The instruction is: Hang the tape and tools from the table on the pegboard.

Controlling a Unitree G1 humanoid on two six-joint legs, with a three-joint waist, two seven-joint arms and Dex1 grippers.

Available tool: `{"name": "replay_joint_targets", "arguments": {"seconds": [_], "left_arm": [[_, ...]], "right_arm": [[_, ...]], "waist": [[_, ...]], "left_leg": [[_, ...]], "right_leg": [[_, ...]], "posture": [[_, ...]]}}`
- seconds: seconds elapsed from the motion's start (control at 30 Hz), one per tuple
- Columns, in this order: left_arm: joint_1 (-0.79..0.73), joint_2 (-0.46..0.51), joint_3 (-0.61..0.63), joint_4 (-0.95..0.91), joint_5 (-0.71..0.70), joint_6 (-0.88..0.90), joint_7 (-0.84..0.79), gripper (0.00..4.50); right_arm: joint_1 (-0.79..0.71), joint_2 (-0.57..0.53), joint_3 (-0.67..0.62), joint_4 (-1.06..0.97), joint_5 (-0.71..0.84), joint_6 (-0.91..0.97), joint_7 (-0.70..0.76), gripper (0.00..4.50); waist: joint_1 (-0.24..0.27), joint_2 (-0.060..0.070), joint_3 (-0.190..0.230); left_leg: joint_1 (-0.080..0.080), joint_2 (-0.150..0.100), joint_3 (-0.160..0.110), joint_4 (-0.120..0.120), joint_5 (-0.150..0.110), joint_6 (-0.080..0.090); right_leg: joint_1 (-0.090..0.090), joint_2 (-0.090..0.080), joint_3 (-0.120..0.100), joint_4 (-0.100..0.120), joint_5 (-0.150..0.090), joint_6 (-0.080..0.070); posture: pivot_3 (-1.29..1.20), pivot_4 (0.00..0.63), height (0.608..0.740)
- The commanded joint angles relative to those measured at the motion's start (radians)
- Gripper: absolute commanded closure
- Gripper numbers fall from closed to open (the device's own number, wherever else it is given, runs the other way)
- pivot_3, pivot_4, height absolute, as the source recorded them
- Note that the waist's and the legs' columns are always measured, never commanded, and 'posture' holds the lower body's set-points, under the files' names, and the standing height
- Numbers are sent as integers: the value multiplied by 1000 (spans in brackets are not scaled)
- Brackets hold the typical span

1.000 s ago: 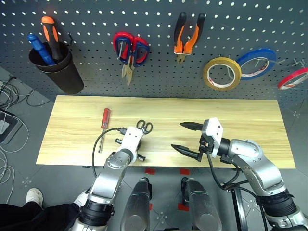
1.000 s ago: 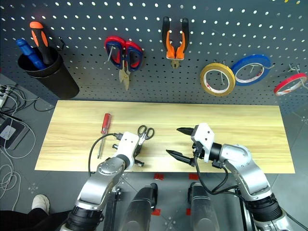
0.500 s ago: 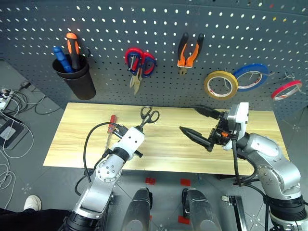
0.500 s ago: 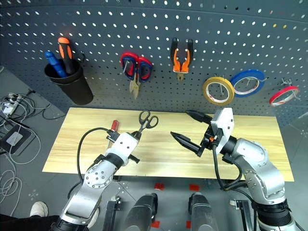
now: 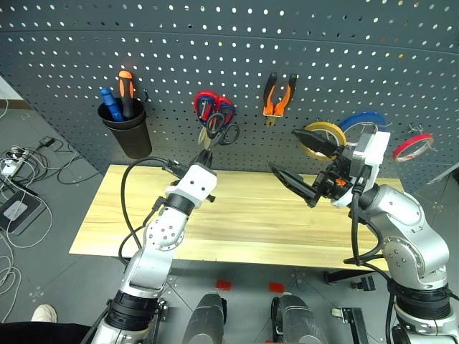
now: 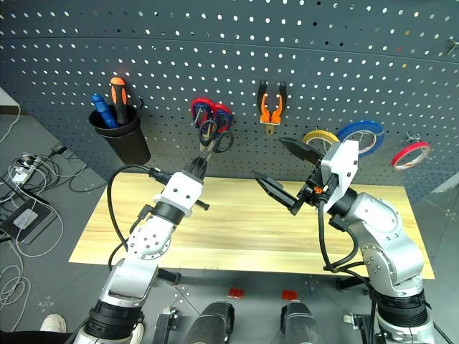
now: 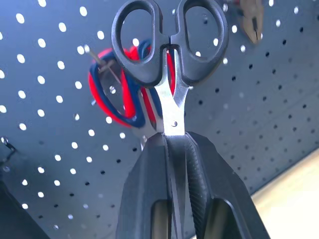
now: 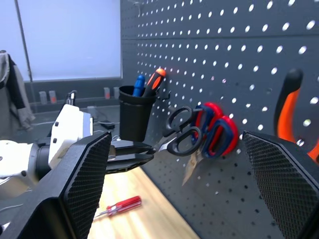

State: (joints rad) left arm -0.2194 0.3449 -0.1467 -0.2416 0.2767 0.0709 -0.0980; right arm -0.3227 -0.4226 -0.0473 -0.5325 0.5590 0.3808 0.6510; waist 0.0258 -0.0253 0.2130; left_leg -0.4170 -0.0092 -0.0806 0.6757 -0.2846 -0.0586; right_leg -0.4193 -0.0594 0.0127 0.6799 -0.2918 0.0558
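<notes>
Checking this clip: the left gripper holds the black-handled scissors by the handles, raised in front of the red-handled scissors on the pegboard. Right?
Not quite. The left gripper is shut on the blades of the black-handled scissors, with the handle loops sticking out free beyond the fingertips; the left wrist view shows this. The rest holds: they are raised in front of the red-handled scissors on the pegboard.

Black-handled scissors (image 7: pixel 169 55), red-and-blue scissors (image 7: pixel 122 94), dark grey dotted pegboard (image 5: pixel 215 64), light-grained table (image 5: pixel 237 215).
</notes>
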Motion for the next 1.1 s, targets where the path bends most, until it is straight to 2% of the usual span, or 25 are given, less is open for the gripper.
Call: {"name": "replay_joint_targets", "arguments": {"seconds": [0.03, 0.5, 1.1], "left_arm": [[-8, -10, 22, -18, 9, -29, 10, 4352], [60, -64, 36, -87, 32, 6, 12, 4352], [80, -83, 74, -131, 43, 20, 25, 4352]], "right_arm": [[-1, -4, -16, -5, -15, -38, -10, 0], [13, -11, -9, 6, -40, -54, 0, 0], [41, -23, -2, 17, -61, -70, 22, 0]], "waist": [[0, 0, -3], [0, 0, -8], [0, 0, -15]], "left_leg": [[0, 0, 0, 0, 0, 0], [1, 0, 0, 1, 0, 0], [1, 0, 1, 2, 0, 0]], "right_leg": [[0, 0, 0, 0, 0, 0], [0, 1, 1, 1, 0, 0], [1, 1, 1, 2, 0, 0]], "posture": [[72, 133, 740], [84, 147, 740], [95, 145, 740]]}}
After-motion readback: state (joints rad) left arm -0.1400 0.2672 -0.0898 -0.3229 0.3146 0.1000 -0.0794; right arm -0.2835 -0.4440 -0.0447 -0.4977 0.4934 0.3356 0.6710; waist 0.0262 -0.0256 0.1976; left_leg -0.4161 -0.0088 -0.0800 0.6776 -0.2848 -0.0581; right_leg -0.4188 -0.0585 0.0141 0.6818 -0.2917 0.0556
